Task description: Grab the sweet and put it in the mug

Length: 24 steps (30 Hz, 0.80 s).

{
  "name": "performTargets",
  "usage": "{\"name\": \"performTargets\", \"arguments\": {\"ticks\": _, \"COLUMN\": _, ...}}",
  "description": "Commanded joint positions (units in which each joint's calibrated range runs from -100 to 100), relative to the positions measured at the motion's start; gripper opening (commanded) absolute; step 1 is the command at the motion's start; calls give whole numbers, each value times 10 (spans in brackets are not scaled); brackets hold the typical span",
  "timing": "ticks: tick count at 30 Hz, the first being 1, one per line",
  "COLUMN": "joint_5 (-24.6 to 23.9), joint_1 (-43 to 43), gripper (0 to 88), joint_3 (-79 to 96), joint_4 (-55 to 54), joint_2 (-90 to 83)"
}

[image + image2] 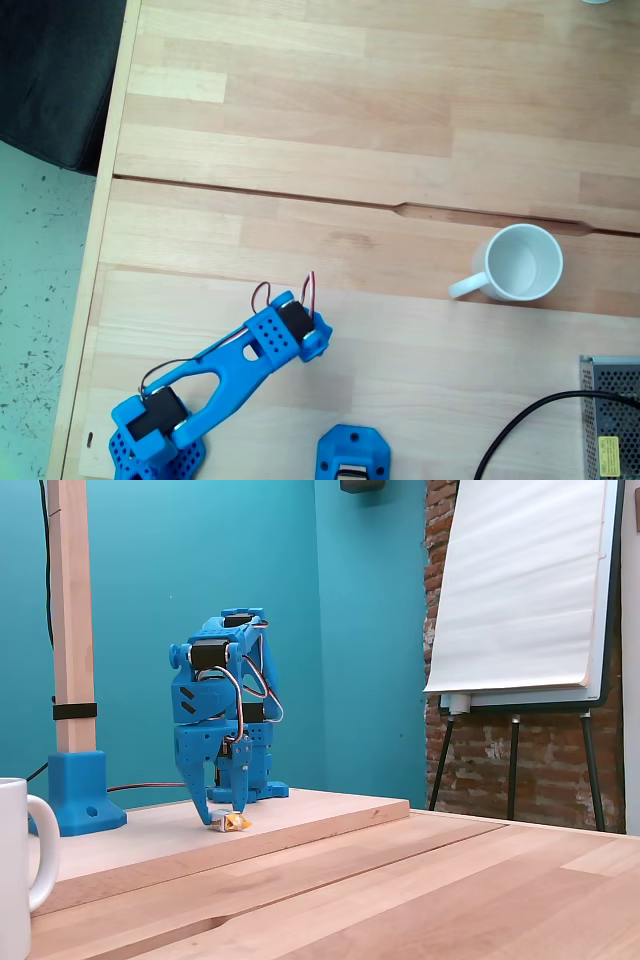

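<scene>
Down on the raised wooden surface (300,815), the sweet (231,823) lay between the tool's (222,814) spread tips, not yet clamped. The mug (520,264) stood well apart, right in the top-down fixed view.

Wooden table (330,120): mug (522,264) directly on it; sweet (231,822), power supply (610,415) on the raised board.

In the side-on fixed view the mug (18,865) is cut by the left and bottom edges — just part of its wall and handle show. The sweet (231,822) there is small, and the end effector (222,814) tips half cover it — contact cannot be told. From above, the blue arm (235,365) hides whatever lies under it. The grey metal box (612,415) runs off the right edge.
</scene>
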Motion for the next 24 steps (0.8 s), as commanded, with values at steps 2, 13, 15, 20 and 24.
{"name": "performTargets", "arguments": {"ticks": 2, "joint_5": -3, "joint_1": 5, "gripper": 150, "joint_3": -27, "joint_4": 1, "joint_2": -5}}
{"name": "performTargets", "arguments": {"ticks": 13, "joint_5": -3, "joint_1": 6, "gripper": 150, "joint_3": -39, "joint_4": -32, "joint_2": 21}}
{"name": "performTargets", "arguments": {"ticks": 15, "joint_5": -4, "joint_1": 6, "gripper": 150, "joint_3": -41, "joint_4": -37, "joint_2": 23}}
{"name": "performTargets", "arguments": {"ticks": 20, "joint_5": -4, "joint_1": 6, "gripper": 150, "joint_3": -39, "joint_4": -38, "joint_2": 21}}
{"name": "performTargets", "arguments": {"ticks": 24, "joint_5": -4, "joint_1": 6, "gripper": 149, "joint_3": -36, "joint_4": -38, "joint_2": 21}}
